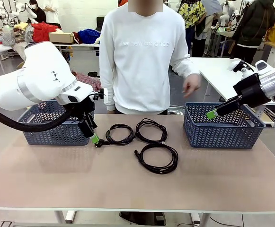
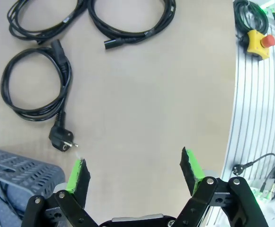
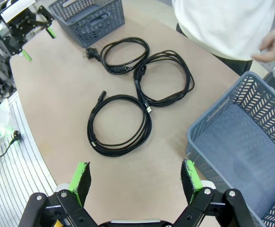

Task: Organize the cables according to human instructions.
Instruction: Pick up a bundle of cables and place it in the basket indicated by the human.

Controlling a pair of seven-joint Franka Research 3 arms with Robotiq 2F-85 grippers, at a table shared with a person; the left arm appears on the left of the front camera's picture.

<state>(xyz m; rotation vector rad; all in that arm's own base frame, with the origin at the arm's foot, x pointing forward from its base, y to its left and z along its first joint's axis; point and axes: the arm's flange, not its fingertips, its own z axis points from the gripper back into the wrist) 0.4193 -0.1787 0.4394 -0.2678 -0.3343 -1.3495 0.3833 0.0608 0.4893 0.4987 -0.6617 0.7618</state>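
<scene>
The nearest cable [image 1: 157, 158], right of the left basket [image 1: 52, 132], looks light and floppy; pinch across its bundled strands. Left gripper [image 2: 133, 163] and right gripper [image 3: 135, 165] both gape, empty.

Our right gripper [image 3: 135, 164] hangs with jaws wide apart, empty, beside the blue-grey basket [image 3: 222, 120]. Three coiled black cables [image 3: 146, 127] lie on the tabletop [image 3: 57, 94] outside that basket, and a person's hand [image 3: 274, 45] shows past it.

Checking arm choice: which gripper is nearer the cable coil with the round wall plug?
Left. The left gripper hangs open right beside that cable coil's plug; the right gripper is far off, open by the right basket's rim.
</scene>
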